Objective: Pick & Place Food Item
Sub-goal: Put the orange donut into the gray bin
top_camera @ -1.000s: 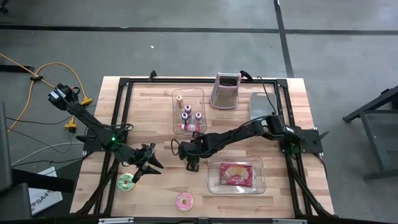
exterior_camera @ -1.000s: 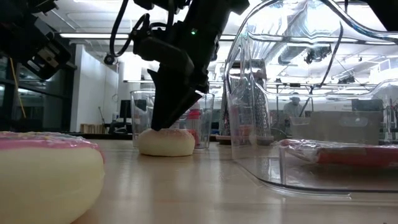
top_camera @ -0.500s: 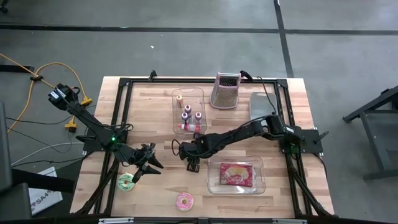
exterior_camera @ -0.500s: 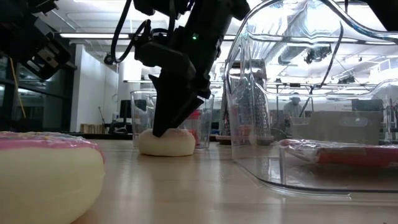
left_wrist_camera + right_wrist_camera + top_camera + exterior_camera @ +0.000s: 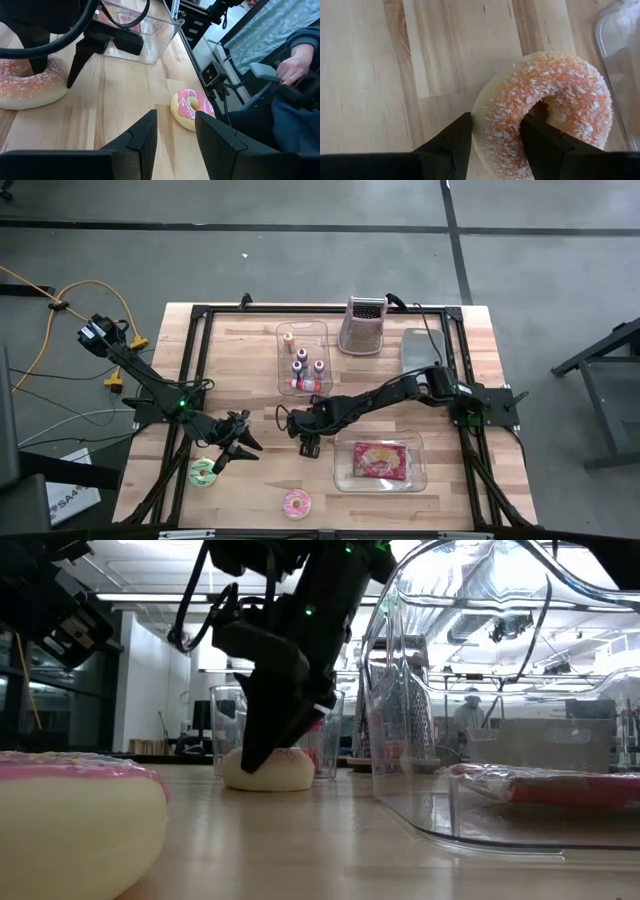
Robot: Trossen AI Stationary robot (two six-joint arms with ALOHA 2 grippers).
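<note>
While the left gripper (image 5: pixel 232 452) hangs open, the right gripper (image 5: pixel 492 135) straddles a donut's (image 5: pixel 542 110) rim on the surface (image 5: pixel 380 75).

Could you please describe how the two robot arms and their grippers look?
Both arms are dark, slim and jointed, with black cables looped along them. The left arm shows a small green light. The left gripper and the right gripper each have two black, angular, tapering fingers.
</note>
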